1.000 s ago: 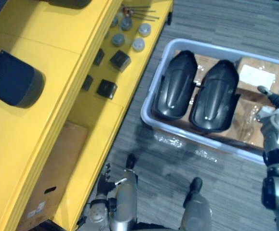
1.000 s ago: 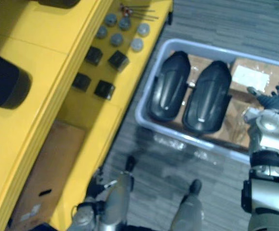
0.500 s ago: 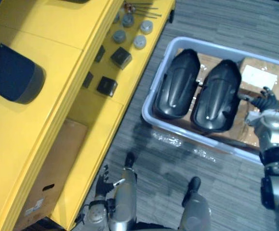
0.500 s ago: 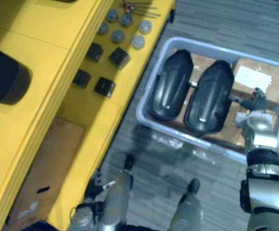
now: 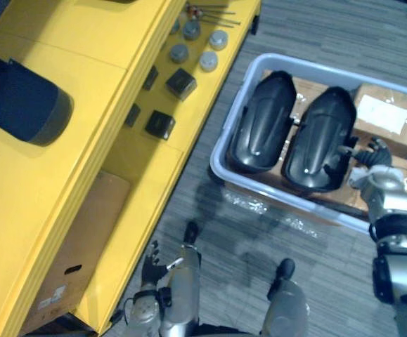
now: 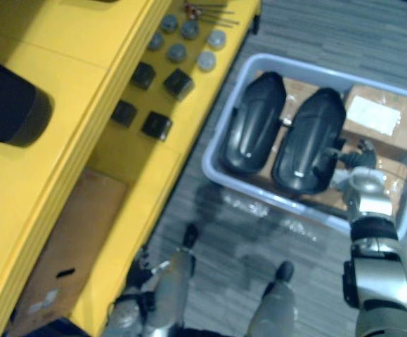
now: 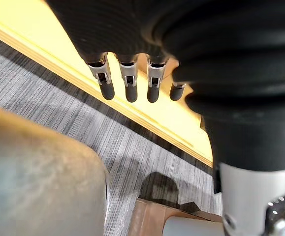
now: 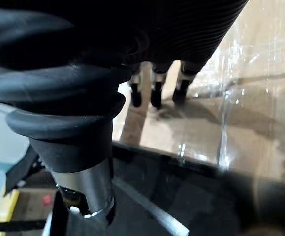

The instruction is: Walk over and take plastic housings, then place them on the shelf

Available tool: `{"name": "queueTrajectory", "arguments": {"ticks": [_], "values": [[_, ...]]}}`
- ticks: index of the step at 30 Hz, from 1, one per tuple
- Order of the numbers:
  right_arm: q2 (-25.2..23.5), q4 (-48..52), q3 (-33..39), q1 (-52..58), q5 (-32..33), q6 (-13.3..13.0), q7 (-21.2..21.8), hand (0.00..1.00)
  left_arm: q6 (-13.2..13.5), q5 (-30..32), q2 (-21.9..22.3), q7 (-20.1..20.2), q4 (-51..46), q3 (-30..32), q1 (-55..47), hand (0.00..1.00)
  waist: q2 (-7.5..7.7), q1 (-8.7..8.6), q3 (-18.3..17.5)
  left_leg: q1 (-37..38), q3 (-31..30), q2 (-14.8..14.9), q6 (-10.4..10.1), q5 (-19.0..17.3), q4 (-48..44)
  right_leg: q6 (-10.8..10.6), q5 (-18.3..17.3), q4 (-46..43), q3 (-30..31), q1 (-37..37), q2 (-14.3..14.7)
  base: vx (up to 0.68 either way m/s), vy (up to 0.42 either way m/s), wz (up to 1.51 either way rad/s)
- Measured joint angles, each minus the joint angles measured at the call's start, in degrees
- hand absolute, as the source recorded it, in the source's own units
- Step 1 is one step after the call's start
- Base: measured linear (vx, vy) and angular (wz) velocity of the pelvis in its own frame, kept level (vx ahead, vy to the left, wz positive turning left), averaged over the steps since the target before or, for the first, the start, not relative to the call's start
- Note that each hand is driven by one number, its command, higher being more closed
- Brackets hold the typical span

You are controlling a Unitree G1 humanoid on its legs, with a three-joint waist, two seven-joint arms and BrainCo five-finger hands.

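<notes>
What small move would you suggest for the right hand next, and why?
Probably ease the right hand sideways onto the nearer plastic housing and curl its fingers over that edge. The hand hangs inside the grey bin just beside this housing, fingers relaxed and holding nothing. The left hand hangs open by the yellow shelf.

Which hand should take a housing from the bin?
Right: the right hand is over the bin, beside the nearer housing; the left hand hangs by the yellow shelf, far from it.

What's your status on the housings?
Left hand open, low by yellow shelf. Right hand open, in grey bin beside one housing. Other housing alongside, neither grasped. No obstruction seen.
</notes>
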State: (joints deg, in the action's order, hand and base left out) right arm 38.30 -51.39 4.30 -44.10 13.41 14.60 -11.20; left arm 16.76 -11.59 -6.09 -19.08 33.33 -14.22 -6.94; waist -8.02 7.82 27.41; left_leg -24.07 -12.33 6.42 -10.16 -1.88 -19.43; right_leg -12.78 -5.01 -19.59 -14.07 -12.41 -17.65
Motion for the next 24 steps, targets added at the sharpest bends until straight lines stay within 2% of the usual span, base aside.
{"name": "queueTrajectory", "arguments": {"ticks": [4, 8, 9, 11, 13, 17, 21, 24], "values": [[1.10, -1.71, -0.40, -0.82, -6.01, 2.44, 0.08, 1.00, 0.40, -2.11, 0.26, -0.39, 0.83, -0.02, 0.17, 0.00, -0.06, 0.11, -0.04, -0.33, -0.24, -0.76, -0.19, 0.20, -0.04, -0.35, -0.79, -1.31, -0.17, -0.60, -0.84, -0.02, -0.005, 0.08], [1.59, -4.57, -1.14, -2.30, -13.08, 6.83, 0.07, 1.00, 1.78, -2.15, 0.32, -0.66, 1.06, -0.15, 0.19, 0.00, -0.31, 0.52, -0.20, -1.84, -1.09, -1.35, -0.22, 0.28, -0.40, -0.44, -0.89, -1.52, -1.28, -1.15, -1.28, 0.00, -0.006, 0.12], [1.73, -4.96, -1.12, -2.39, -13.91, 7.27, 0.09, 1.00, 1.98, -2.21, 0.32, -0.68, 1.00, -0.19, 0.19, 0.00, -0.33, 0.70, -0.21, -2.13, -1.31, -1.40, -0.24, 0.32, -0.45, -0.45, -0.91, -1.62, -1.49, -1.29, -1.29, -0.01, -0.014, 0.13], [1.68, -6.45, -2.11, -3.00, -17.59, 9.84, -0.03, 1.00, 2.10, -3.89, 0.41, -0.90, 1.02, -0.42, 0.27, 0.00, -0.33, 1.28, -0.21, -2.21, -1.37, -1.72, -0.19, 0.43, -0.35, -0.63, -1.17, -2.10, -1.69, -1.43, -1.69, 0.00, -0.015, 0.09], [1.67, -6.76, -2.31, -3.57, -21.08, 11.50, -0.08, 1.00, 2.22, -4.08, 0.41, -0.91, 0.85, -0.50, 0.26, 0.00, -0.34, 1.18, -0.21, -2.19, -1.34, -2.29, -0.05, 0.53, -0.35, -0.81, -1.55, -2.74, -1.79, -1.50, -2.35, -0.01, -0.001, 0.08], [1.70, -7.07, -2.26, -4.11, -25.81, 12.63, -0.24, 1.00, 2.40, -4.33, 0.58, -0.90, -0.77, -0.80, 0.13, 0.00, -0.36, 1.04, -0.21, -2.20, -1.35, -2.89, 0.26, 0.90, -0.09, -1.03, -1.98, -3.33, -2.39, -1.51, -3.19, -0.03, 0.002, 0.07], [2.29, -7.63, -2.28, -4.70, -30.39, 12.70, -0.53, 1.00, 3.44, -4.34, 0.86, -0.85, -3.29, -2.28, 0.00, 0.00, -0.40, 0.98, -0.19, -2.60, -1.35, -3.03, 0.26, 1.15, -0.07, -1.09, -1.97, -3.20, -2.87, -1.53, -3.41, -0.03, 0.003, 0.05], [3.84, -7.85, -2.33, -4.70, -33.08, 10.91, -1.42, 1.00, 4.52, -5.03, 0.85, -0.54, -6.58, -2.63, -0.51, 0.00, -0.41, 0.90, -0.19, -3.06, -1.34, -3.04, 0.12, 1.35, -0.09, -1.32, -1.76, -2.97, -3.03, -1.69, -3.41, -0.01, -0.003, 0.03]]}}
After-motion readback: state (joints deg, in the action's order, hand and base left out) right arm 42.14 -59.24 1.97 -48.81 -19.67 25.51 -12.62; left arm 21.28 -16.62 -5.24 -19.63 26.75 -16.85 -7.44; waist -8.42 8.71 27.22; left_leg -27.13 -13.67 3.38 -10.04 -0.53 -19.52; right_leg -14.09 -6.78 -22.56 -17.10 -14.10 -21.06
